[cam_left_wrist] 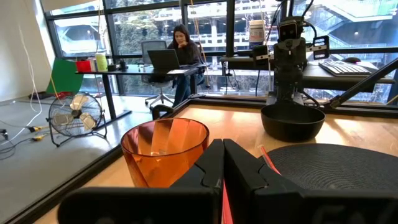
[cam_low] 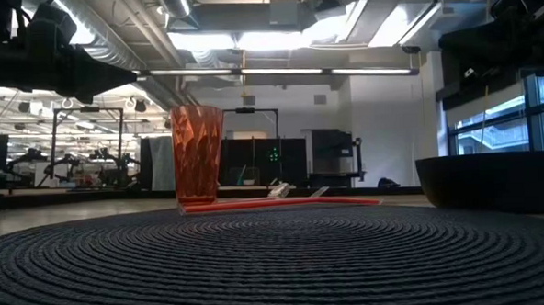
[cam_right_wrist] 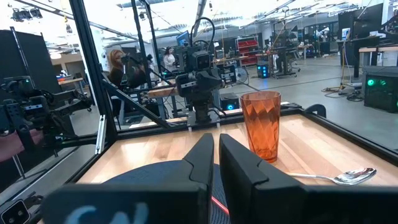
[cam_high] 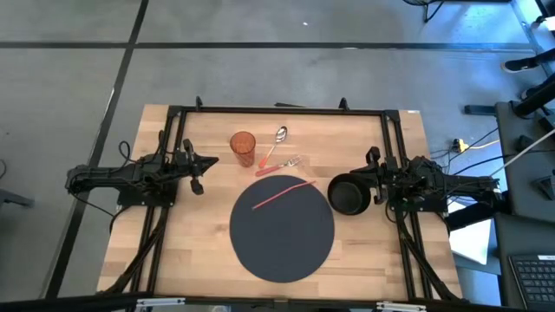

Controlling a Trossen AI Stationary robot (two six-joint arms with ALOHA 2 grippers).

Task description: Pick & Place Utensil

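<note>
A metal spoon (cam_high: 277, 141) (cam_right_wrist: 341, 177) lies on the wooden table beside an orange faceted cup (cam_high: 243, 148) (cam_left_wrist: 165, 149). A thin red stick (cam_high: 284, 192) (cam_low: 283, 204) lies partly on the far part of the round dark placemat (cam_high: 282, 238). A black bowl (cam_high: 346, 195) (cam_left_wrist: 292, 121) stands at the mat's right edge. My left gripper (cam_high: 213, 161) (cam_left_wrist: 222, 146) hovers level at the table's left, shut and empty, pointing toward the cup. My right gripper (cam_high: 368, 178) (cam_right_wrist: 216, 142) hovers level at the right, just behind the bowl, fingers together with nothing between them.
A red-handled fork (cam_high: 291, 162) lies between the spoon and the mat. A black frame (cam_high: 277, 111) runs along the table's far edge and sides. Bare wood lies near the front corners. People sit at desks in the room beyond.
</note>
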